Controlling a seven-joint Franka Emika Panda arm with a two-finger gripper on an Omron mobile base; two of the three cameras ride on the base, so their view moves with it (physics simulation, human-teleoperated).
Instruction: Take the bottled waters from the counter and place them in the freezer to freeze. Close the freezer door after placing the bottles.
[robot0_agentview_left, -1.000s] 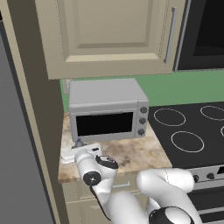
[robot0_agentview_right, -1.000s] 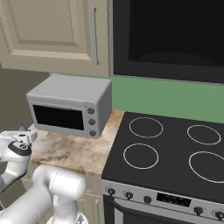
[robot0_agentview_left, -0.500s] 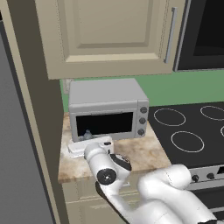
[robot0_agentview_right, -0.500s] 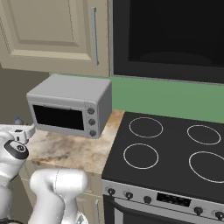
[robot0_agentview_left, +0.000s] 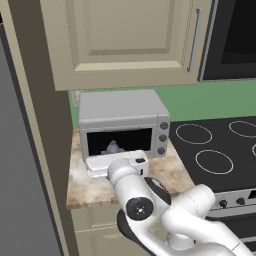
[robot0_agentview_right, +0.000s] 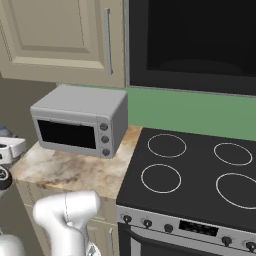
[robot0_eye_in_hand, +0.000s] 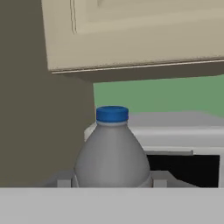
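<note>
The tool (robot0_eye_in_hand: 112, 181) is clenched on the grey water bottle (robot0_eye_in_hand: 112, 157), which stands upright between the two fingertips (robot0_eye_in_hand: 64, 180) in the hand view, its rounded shoulders rising to a blue cap (robot0_eye_in_hand: 112, 113). In the left base view the bottle (robot0_agentview_left: 113, 147) shows as a small bluish shape just past the white hand, in front of the dark glass door of the toaster oven (robot0_agentview_left: 122, 122).

The toaster oven sits at the back of the counter (robot0_agentview_left: 90, 186), a marbled beige slab, and takes up most of its width. The hand is lifted in front of the counter, drawn back toward the robot; the bottle's base is clear of the stone.

To the right of the counter lies the black stovetop (robot0_agentview_right: 195, 175) with ring burners. Cream wall cabinets (robot0_agentview_left: 130, 40) hang above the toaster oven, with a green backsplash (robot0_agentview_right: 200, 112) behind the stove. Along the counter's left edge stands a brown panel, and beyond it a tall grey surface (robot0_agentview_left: 17, 165).
</note>
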